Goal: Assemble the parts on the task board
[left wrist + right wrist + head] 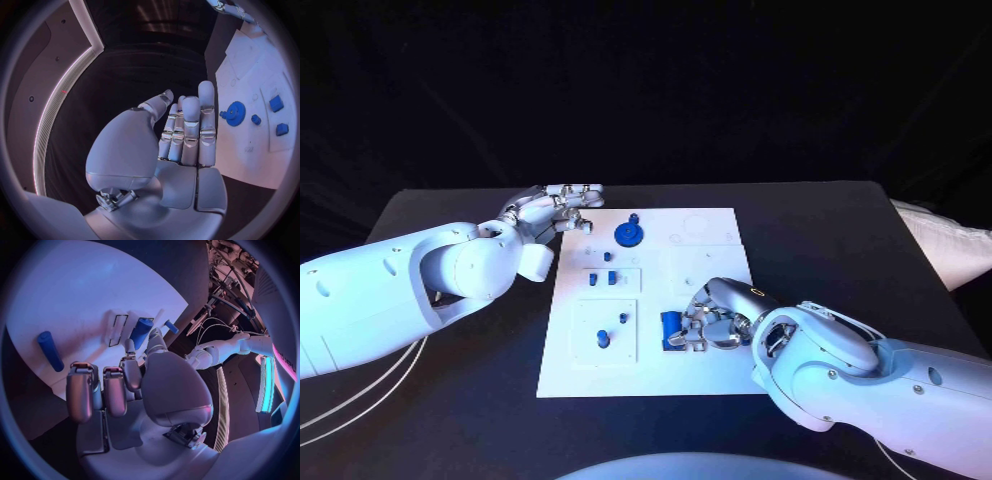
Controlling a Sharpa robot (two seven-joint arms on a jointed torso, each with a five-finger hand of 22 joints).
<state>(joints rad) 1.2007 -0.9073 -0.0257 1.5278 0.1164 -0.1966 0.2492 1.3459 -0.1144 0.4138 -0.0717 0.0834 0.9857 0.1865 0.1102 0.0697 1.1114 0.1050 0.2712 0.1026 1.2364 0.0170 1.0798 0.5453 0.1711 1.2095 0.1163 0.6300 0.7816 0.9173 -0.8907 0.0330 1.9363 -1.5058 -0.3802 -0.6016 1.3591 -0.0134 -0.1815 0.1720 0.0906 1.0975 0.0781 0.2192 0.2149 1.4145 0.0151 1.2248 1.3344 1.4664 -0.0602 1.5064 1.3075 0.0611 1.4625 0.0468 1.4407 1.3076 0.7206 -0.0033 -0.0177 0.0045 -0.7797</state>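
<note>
From my head camera I see the flat white rectangular task board (711, 375) lying in the middle of the black surface (848, 235). My left hand (557, 212) hovers at the board's far left corner, and in the left wrist view its silver fingers (206, 115) are stretched out straight, side by side, with nothing in them. Just beside that hand, on the board's far end, sits a round blue toothed gear part (630, 235); the left wrist view shows the same gear (235, 113) flat on the white plate with two small blue block parts (276, 103) lying near it.

My right hand (715, 318) rests over the near right part of the board. Its fingers (81, 395) are curled down towards the plate, and a stubby blue cylinder part (671, 324) sits right against them; I cannot tell whether they grip it or merely touch it. In the right wrist view a blue rod-shaped part (50, 350) lies on the white plate apart from the fingers, and another blue piece (141, 330) stands beyond the fingertips.

Near the board's middle and left I see small blue pieces (607, 277) in its recessed squares, and one more blue peg (603, 338) nearer me.
</note>
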